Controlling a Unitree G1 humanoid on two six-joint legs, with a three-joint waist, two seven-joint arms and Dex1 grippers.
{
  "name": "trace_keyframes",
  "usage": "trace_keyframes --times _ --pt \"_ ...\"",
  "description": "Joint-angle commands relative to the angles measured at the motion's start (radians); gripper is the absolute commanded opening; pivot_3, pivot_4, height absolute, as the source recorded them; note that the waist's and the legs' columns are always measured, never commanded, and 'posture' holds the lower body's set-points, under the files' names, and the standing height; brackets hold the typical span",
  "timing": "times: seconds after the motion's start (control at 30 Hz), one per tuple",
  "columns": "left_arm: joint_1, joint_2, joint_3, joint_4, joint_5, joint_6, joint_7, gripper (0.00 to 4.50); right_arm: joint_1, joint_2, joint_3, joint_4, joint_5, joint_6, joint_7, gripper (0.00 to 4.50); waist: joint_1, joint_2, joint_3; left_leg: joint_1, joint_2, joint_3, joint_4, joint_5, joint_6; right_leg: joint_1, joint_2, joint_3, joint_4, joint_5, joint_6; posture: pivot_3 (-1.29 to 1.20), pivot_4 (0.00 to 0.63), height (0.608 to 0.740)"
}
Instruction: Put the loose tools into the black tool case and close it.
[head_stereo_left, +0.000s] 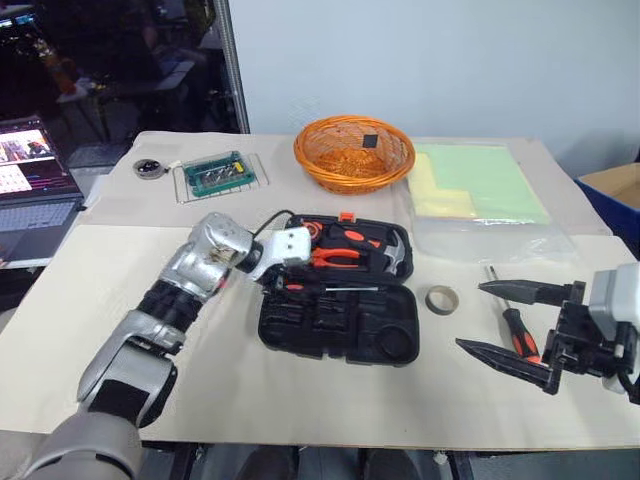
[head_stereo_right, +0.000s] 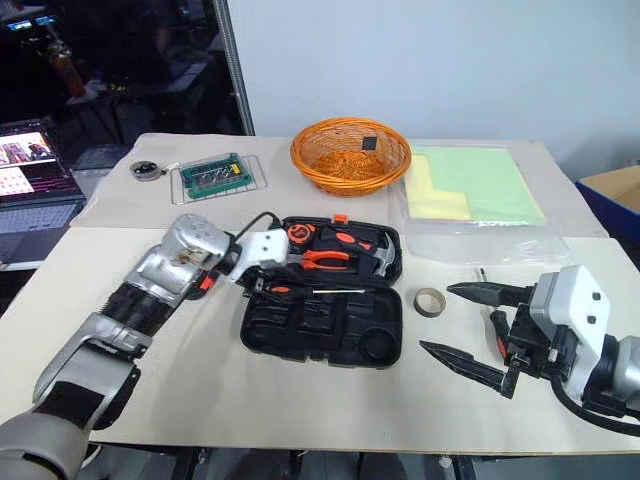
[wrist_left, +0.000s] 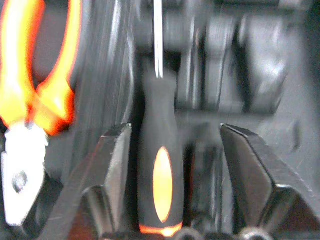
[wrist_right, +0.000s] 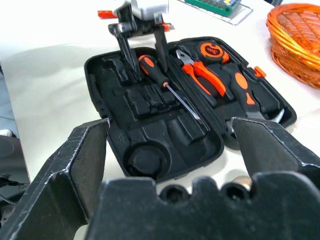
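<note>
The black tool case lies open at the table's middle. My left gripper reaches into its left end. Its fingers stand open around a black-and-orange screwdriver lying in the case, the handle closer to one finger than to the other. Orange pliers and a hammer sit in the case's far half. A grey tape roll lies on the table right of the case. Another screwdriver lies further right, beside my right gripper, which is open and empty.
An orange wicker basket stands behind the case. Green sheets in a plastic sleeve lie at the back right. A clear box with a green board sits back left. A laptop is off the table's left edge.
</note>
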Motion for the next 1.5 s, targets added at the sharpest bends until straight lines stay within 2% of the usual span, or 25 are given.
trace_keyframes --times 0.03,0.17,0.23,0.3,0.4,0.57,0.7,0.8,1.0,1.13,1.23,1.27,1.33,1.37,1.43,1.5 --pt "0.133 0.03 0.123 -0.195 -0.135 0.102 0.026 2.25 0.012 0.028 -0.035 -0.036 0.0 -0.005 -0.008 4.5 -0.007 0.002 -0.001 0.0 0.0 0.0 0.0 0.0 0.0 0.0 0.0 0.0 0.0 0.0 0.0 0.0 0.15 0.74" --pt "0.295 -0.106 0.209 -0.273 -0.124 0.139 0.329 0.64 0.017 0.061 -0.016 -0.051 -0.007 -0.005 -0.041 4.5 -0.007 0.002 -0.001 0.002 0.0 0.0 0.001 -0.001 0.001 0.002 -0.001 0.001 0.001 0.0 0.0 0.0 0.15 0.74" --pt "0.342 -0.169 0.221 -0.288 -0.1 0.136 0.444 0.02 0.019 0.069 -0.011 -0.055 -0.014 -0.007 -0.048 4.5 0.004 0.002 -0.001 0.003 0.0 0.0 0.001 0.0 0.0 0.003 -0.001 0.001 0.001 0.001 0.002 0.0 0.15 0.74" --pt "0.376 -0.208 0.214 -0.299 -0.077 0.109 0.515 0.02 0.021 0.073 -0.008 -0.058 -0.018 -0.007 -0.051 4.5 0.01 0.002 -0.001 0.003 0.001 0.0 0.002 0.001 -0.001 0.003 0.0 0.001 -0.001 -0.001 0.007 0.0 0.15 0.74" --pt "0.427 -0.25 0.179 -0.292 -0.025 0.103 0.622 0.02 0.024 0.077 0.0 -0.063 -0.023 -0.008 -0.054 4.5 0.011 0.002 -0.001 0.003 0.001 0.0 0.001 0.001 -0.001 0.003 0.001 0.001 -0.001 0.0 0.007 0.0 0.15 0.74" --pt "0.463 -0.246 0.108 -0.274 0.043 0.149 0.68 0.02 0.017 0.066 0.002 -0.062 -0.021 -0.003 -0.049 4.5 0.011 0.004 -0.003 0.003 0.001 0.001 0.001 0.001 -0.001 0.003 0.001 0.001 -0.001 0.004 0.0 0.0 0.15 0.74" --pt "0.449 -0.19 0.027 -0.245 0.087 0.19 0.632 0.02 0.012 0.061 0.007 -0.055 -0.03 -0.004 -0.041 4.5 0.011 0.009 -0.007 0.004 0.0 0.002 0.001 0.001 -0.001 0.005 0.0 0.001 -0.001 0.002 0.004 0.0 0.15 0.74" --pt "0.428 -0.138 -0.021 -0.209 0.135 0.151 0.619 0.02 0.017 0.067 0.023 -0.057 -0.044 -0.011 -0.036 4.5 0.006 0.01 -0.008 0.01 0.001 0.003 0.001 0.0 -0.001 0.011 0.001 0.001 -0.002 -0.001 0.008 0.0 0.15 0.74" --pt "0.389 -0.067 -0.09 -0.14 0.228 -0.027 0.606 0.02 0.007 0.083 0.055 -0.056 -0.065 -0.021 -0.05 4.5 -0.005 0.011 -0.009 0.017 0.006 0.005 0.0 -0.002 -0.002 0.018 0.002 0.001 -0.004 -0.005 0.007 0.0 0.15 0.74" --pt "0.385 -0.104 -0.003 -0.156 0.128 -0.041 0.595 0.02 0.006 0.101 0.068 -0.067 -0.079 -0.007 -0.092 4.5 -0.004 0.012 -0.01 0.017 0.007 0.006 0.0 -0.002 -0.002 0.018 0.003 0.002 -0.004 -0.005 0.007 0.0 0.15 0.74" --pt "0.417 -0.145 0.182 -0.308 -0.15 0.073 0.524 0.02 0.021 0.132 0.034 -0.085 -0.11 0.031 -0.192 4.5 -0.005 0.014 -0.011 0.016 0.008 0.006 0.0 -0.002 -0.002 0.017 0.003 0.002 -0.004 -0.005 0.007 0.0 0.15 0.74" --pt "0.427 -0.133 0.238 -0.365 -0.249 0.145 0.481 0.02 0.031 0.14 0.017 -0.091 -0.126 0.058 -0.238 4.5 -0.005 0.014 -0.011 0.015 0.008 0.006 0.0 -0.002 -0.002 0.015 0.003 0.002 -0.004 -0.005 0.007 0.0 0.15 0.74" --pt "0.447 -0.085 0.291 -0.446 -0.357 0.228 0.411 0.02 0.054 0.149 -0.023 -0.096 -0.111 0.116 -0.294 4.5 -0.003 0.01 -0.009 0.007 0.008 0.006 0.0 -0.002 -0.002 0.006 0.003 0.003 -0.002 -0.004 0.007 0.0 0.15 0.74" --pt "0.457 -0.06 0.301 -0.475 -0.383 0.248 0.388 0.52 0.065 0.154 -0.043 -0.096 -0.09 0.14 -0.306 4.5 -0.002 0.01 -0.009 0.001 0.008 0.005 0.001 -0.001 -0.002 -0.001 0.005 0.003 -0.001 -0.003 0.005 0.0 0.15 0.74" --pt "0.484 0.02 0.323 -0.558 -0.453 0.31 0.323 1.02 0.105 0.115 -0.078 -0.13 -0.193 0.247 -0.391 4.5 0.0 0.01 -0.009 0.0 0.007 0.004 0.002 -0.001 -0.003 -0.001 0.005 0.003 -0.001 0.003 -0.003 0.0 0.15 0.74" --pt "0.496 0.102 0.351 -0.627 -0.518 0.358 0.263 1.82 0.104 0.068 -0.071 -0.098 -0.214 0.383 -0.449 4.5 0.002 0.012 -0.01 -0.001 0.007 0.004 0.001 -0.001 -0.003 -0.002 0.005 0.003 -0.001 0.003 -0.003 0.0 0.15 0.74"
